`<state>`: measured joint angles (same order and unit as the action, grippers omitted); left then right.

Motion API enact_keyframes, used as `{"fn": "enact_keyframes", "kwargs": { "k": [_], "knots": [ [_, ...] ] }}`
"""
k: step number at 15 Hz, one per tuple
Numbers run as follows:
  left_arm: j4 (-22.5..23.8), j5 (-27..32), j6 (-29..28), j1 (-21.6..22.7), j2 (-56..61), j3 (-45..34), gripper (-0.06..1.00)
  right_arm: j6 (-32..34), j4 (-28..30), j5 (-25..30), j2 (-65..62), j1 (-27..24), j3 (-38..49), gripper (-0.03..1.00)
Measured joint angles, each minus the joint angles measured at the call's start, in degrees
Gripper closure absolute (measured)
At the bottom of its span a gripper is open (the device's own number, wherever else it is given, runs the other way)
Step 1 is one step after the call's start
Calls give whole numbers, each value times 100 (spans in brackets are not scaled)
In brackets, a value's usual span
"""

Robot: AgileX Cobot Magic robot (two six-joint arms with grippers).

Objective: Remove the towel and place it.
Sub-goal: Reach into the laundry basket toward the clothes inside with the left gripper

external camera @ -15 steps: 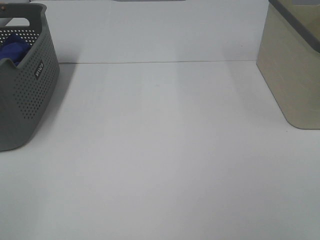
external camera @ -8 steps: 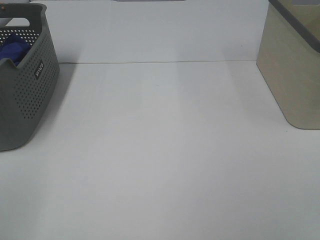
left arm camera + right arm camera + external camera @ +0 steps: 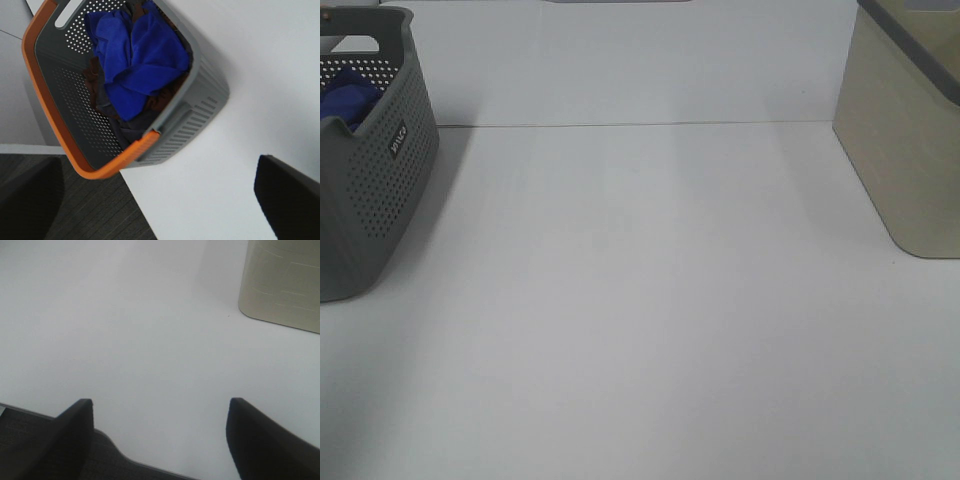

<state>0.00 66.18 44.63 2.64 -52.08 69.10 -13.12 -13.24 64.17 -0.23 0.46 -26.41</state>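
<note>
A white table point(image 3: 640, 300) spreads out ahead of both pairs of jaws, evenly lit, with only soft shadows. Close between each pair, past the table's near edge, lies dark grey textured floor point(image 3: 100, 210). Far ahead, a plain white wall point(image 3: 620, 60) rises from the table's back edge.

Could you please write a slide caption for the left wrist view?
Blue towel crumpled on darker cloths inside the orange-rimmed grey basket; left fingers spread open.
</note>
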Motion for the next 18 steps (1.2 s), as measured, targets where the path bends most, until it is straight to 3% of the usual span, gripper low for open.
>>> {"fn": "enact_keyframes", "kwargs": {
  "k": [4, 7, 10, 11, 13, 18],
  "knots": [
    [361, -6, 985, 0, -2091, 1707, -3, 0, 0, 0, 0, 0, 0, 24],
    [1134, -11, 1289, 0, -3438, 2699, -3, 0, 0, 0, 0, 0, 0, 24],
    [1736, -23, 1593, 0, -4263, 2882, -3, 0, 0, 0, 0, 0, 0, 24],
    [2252, -138, 1742, 0, -4859, 2882, -3, 0, 0, 0, 0, 0, 0, 24],
    [2681, -435, 1776, 0, -5357, 2882, -3, 0, 0, 0, 0, 0, 0, 24],
    [2836, -831, 1965, 0, -6234, 2882, -2, 0, 0, 0, 0, 0, 0, 24]
  ]
}}
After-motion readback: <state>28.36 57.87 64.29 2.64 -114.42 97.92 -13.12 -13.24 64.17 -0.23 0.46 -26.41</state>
